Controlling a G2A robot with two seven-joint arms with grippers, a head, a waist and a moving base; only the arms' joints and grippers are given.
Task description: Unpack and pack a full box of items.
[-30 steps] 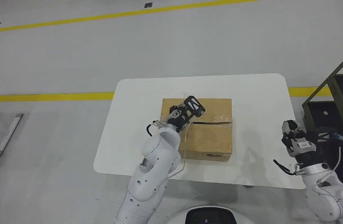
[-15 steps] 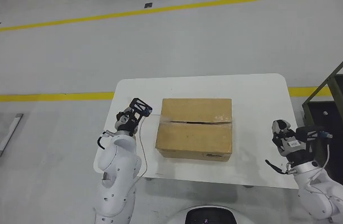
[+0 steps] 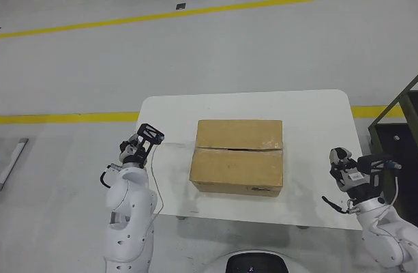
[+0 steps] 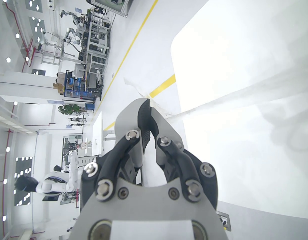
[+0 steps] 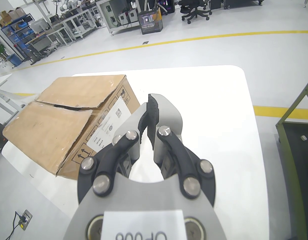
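Observation:
A brown cardboard box (image 3: 239, 157) (image 5: 64, 116) sits mid-table, its top flaps down with a narrow gap along the seam. My left gripper (image 3: 149, 132) (image 4: 147, 104) hangs over the table's left edge, apart from the box. It is shut on the end of a clear tape strip (image 4: 219, 101) that stretches back over the white table (image 4: 243, 38) toward the box. By the table's right edge, well clear of the box, my right gripper (image 3: 339, 155) (image 5: 151, 102) is shut with nothing in it.
A dark green metal frame (image 3: 399, 116) (image 5: 293, 126) stands just right of the table (image 3: 311, 109). A grey bar (image 3: 9, 164) lies on the floor far left. Bare tabletop surrounds the box on all sides.
My left gripper has travelled from above the box seam leftward to the table's left edge, drawing the tape strip off with it. The right gripper has shifted slightly toward the table.

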